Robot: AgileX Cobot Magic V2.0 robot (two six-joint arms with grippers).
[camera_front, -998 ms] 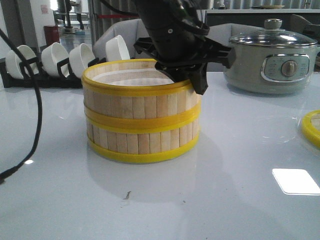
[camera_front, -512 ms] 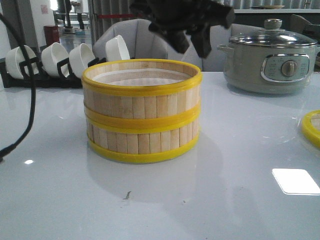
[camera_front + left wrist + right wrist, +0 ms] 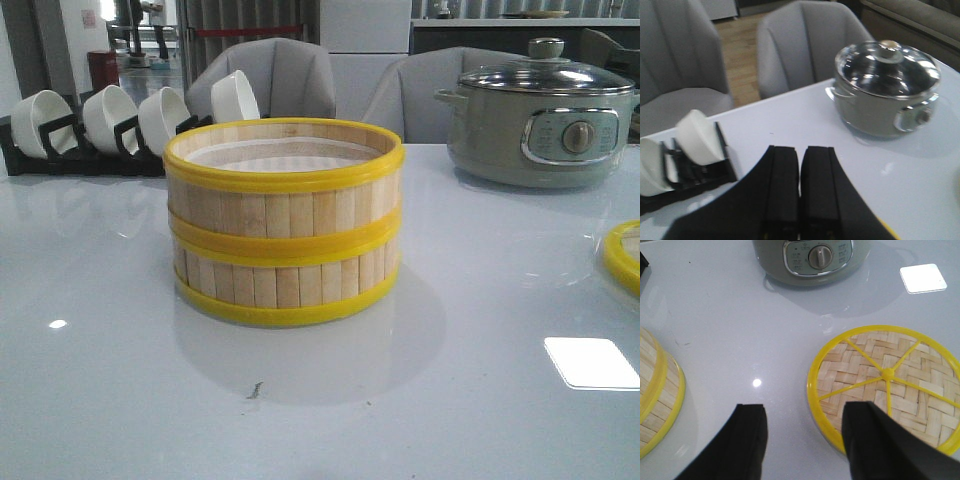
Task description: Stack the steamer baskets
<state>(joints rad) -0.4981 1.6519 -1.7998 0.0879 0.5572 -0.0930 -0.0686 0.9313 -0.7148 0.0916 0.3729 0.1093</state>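
In the front view, two baskets [image 3: 284, 222] stand stacked at centre frame on the table [image 3: 450, 400]; bowls [image 3: 110, 115] sit upper left, the pot [image 3: 545, 125] upper right, a lid [image 3: 625, 255] at the right edge; in the left wrist view, the left gripper [image 3: 800, 192] has its fingers pressed together, holding nothing; in the right wrist view, the right gripper [image 3: 805, 440] is spread apart above the lid [image 3: 885, 387].
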